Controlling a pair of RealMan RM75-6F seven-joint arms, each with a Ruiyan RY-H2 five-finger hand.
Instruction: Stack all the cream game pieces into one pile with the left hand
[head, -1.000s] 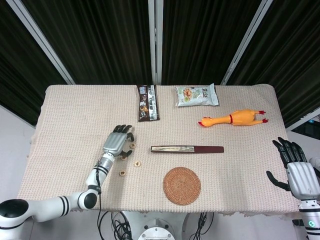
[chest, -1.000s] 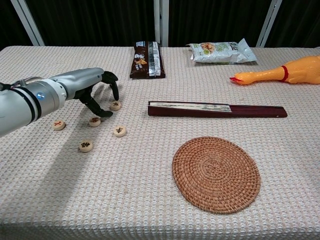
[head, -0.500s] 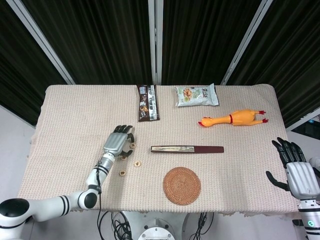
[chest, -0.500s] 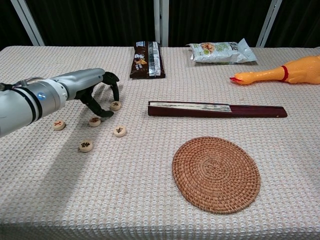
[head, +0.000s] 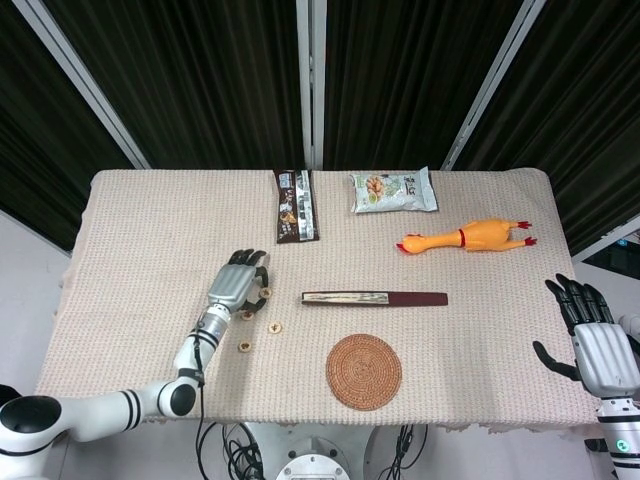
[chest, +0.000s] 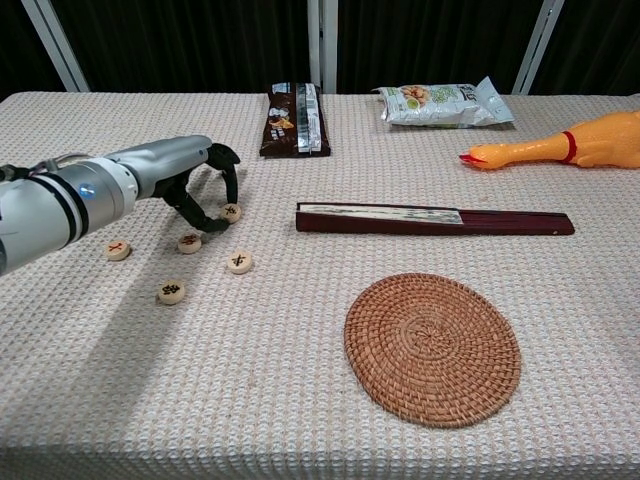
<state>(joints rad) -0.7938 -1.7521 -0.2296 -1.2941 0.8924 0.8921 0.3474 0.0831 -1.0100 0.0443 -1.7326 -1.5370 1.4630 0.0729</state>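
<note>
Several cream game pieces with dark marks lie flat and apart on the cloth at the left. My left hand (chest: 176, 172) (head: 232, 283) arches over the farthest cream piece (chest: 231, 212) (head: 265, 292), with a fingertip just behind it and the thumb close at its near-left; the piece still rests on the table. Other pieces lie at the hand's near side (chest: 189, 242), to the near right (chest: 239, 262), further left (chest: 117, 249) and nearest the front (chest: 171, 292). My right hand (head: 597, 346) hangs open off the table's right edge.
A closed dark-red fan (chest: 434, 219) lies right of the pieces, and a round woven coaster (chest: 432, 348) sits in front of it. At the back are a brown snack wrapper (chest: 295, 118), a pale snack bag (chest: 442, 104) and a rubber chicken (chest: 560, 146).
My left hand's thumb and fingers have drawn in a little closer around the farthest cream piece. No piece has moved, and the right hand is nearly still.
</note>
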